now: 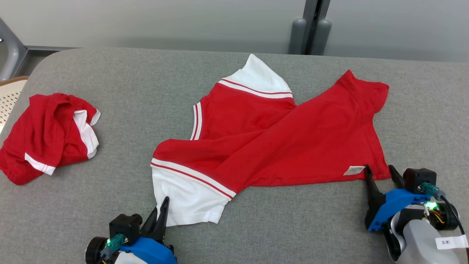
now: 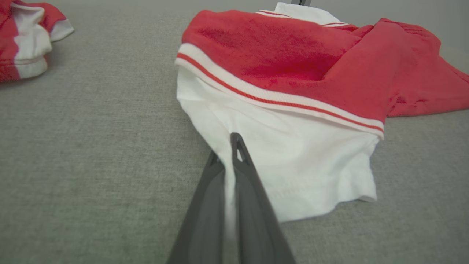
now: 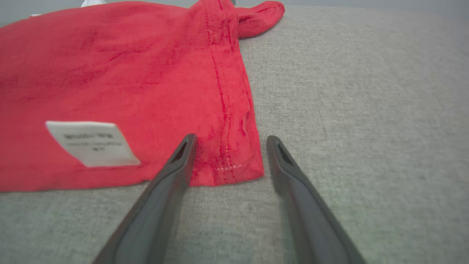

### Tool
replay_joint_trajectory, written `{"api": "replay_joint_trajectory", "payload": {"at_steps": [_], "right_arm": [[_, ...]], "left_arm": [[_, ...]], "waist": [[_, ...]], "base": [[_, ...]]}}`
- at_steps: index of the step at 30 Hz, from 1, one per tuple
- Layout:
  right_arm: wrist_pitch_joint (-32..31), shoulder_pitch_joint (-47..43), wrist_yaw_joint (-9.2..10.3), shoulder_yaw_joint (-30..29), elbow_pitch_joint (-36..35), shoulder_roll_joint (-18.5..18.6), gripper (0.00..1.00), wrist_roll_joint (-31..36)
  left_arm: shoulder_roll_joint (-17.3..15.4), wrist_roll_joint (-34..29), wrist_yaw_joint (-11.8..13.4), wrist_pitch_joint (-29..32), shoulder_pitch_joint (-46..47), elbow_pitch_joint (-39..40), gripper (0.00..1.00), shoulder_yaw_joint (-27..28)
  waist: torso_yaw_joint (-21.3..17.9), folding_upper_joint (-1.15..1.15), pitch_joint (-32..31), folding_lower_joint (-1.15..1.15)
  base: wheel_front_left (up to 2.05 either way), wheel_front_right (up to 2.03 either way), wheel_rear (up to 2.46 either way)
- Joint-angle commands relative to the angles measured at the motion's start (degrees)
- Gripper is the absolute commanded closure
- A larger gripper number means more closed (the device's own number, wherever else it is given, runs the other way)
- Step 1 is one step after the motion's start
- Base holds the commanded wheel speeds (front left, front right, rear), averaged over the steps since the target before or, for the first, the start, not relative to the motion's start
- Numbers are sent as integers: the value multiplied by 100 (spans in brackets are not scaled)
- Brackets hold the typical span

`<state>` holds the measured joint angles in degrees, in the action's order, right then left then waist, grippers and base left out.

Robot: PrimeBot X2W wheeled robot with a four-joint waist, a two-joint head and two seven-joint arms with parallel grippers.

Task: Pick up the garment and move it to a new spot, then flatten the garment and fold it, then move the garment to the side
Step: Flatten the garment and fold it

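Right wrist view: white label (image 3: 93,143) on red garment (image 3: 128,73), print blurred.

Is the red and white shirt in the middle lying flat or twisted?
Twisted. The shirt has its red body folded diagonally over itself, white ends pointing different ways.

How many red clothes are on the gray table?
2. The spread-out garment lies in the middle of the table; the crumpled garment sits near its left edge. Another could hide underneath.
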<state>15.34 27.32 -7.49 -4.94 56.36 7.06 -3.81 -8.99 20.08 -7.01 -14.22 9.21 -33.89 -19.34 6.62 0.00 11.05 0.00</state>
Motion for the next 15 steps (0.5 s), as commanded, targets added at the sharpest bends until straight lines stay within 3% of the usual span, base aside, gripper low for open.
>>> {"api": "replay_joint_trajectory", "payload": {"at_steps": [1, 8, 15], "right_arm": [[-40, 14, -2, 66, 110, -55, 100, -87], [-18, -92, -1, 262, -305, -63, 100, -424], [-15, -507, 0, 541, -1478, -121, 100, -871]], "left_arm": [[-16, 0, 38, -28, 9, 83, 100, 1], [-45, 57, 77, -67, -60, 277, 100, 68], [-90, 111, 74, -99, 108, 714, 100, 222]], "waist": [[-2, 0, 3, 0], [-105, 0, -93, 0], [-270, 0, -210, 0]], "base": [[0, 0, 0], [0, 0, 0], [0, 0, 0]]}}
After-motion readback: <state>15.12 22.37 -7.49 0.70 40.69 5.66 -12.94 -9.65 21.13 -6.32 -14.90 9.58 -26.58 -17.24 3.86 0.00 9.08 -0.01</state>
